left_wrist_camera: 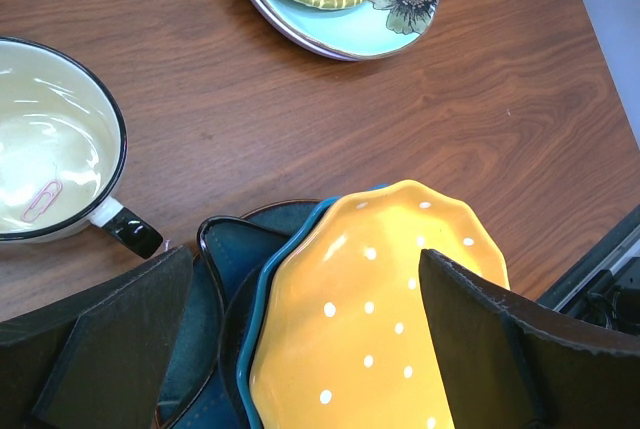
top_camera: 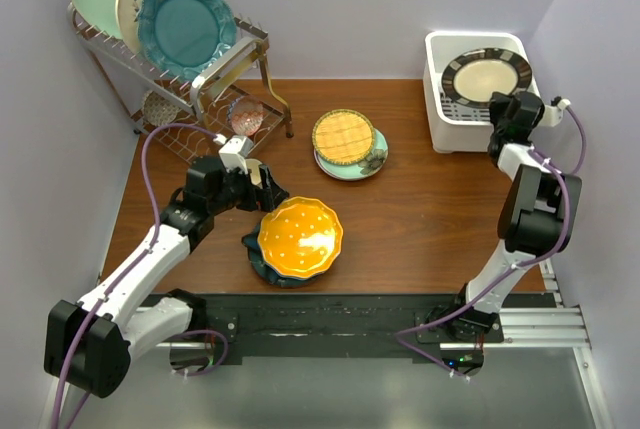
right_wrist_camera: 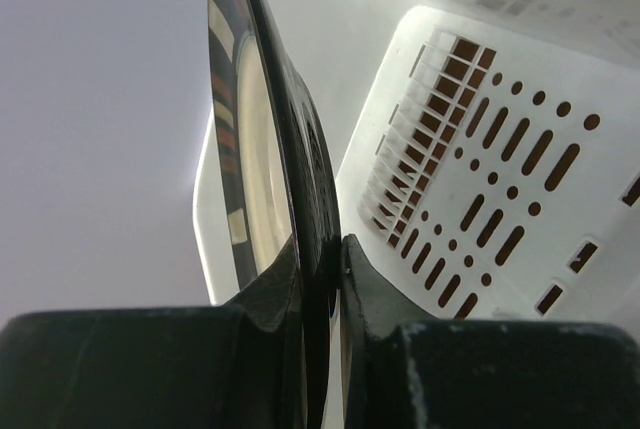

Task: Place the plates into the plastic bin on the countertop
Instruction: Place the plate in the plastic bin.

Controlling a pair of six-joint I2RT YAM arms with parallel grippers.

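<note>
Upper left of the top view: wire rack [top_camera: 200,79] with three upright plates [top_camera: 185,24] standing in it.

Left of centre: left gripper [top_camera: 262,187], fingers released and spread wide, grasping nothing. In the left wrist view, one dark finger [left_wrist_camera: 110,339] low on each side of the frame, flanking the orange dotted plate [left_wrist_camera: 370,319]. Darker plates [left_wrist_camera: 230,259] stacked beneath the orange one. At the left edge of that view: cream cup [left_wrist_camera: 50,149] with black rim and handle, pink paper clip [left_wrist_camera: 40,199] inside.

Above centre of the top view, on the brown countertop [top_camera: 430,209]: yellow lattice plate [top_camera: 343,136] lying on a pale green plate [top_camera: 355,171] with a flower print.

Upper right: white bin [top_camera: 440,99] on the countertop, near the corner. Within its outline: black-rimmed cream plate [top_camera: 487,76], tilted. Cannot tell whether resting on the bin floor.

Just below the bin: right gripper [top_camera: 505,109], clenched on the rim of that plate. In the right wrist view, fingers [right_wrist_camera: 375,289] pinched on the plate, seen edge-on, with the bin's slotted surface to the right.
</note>
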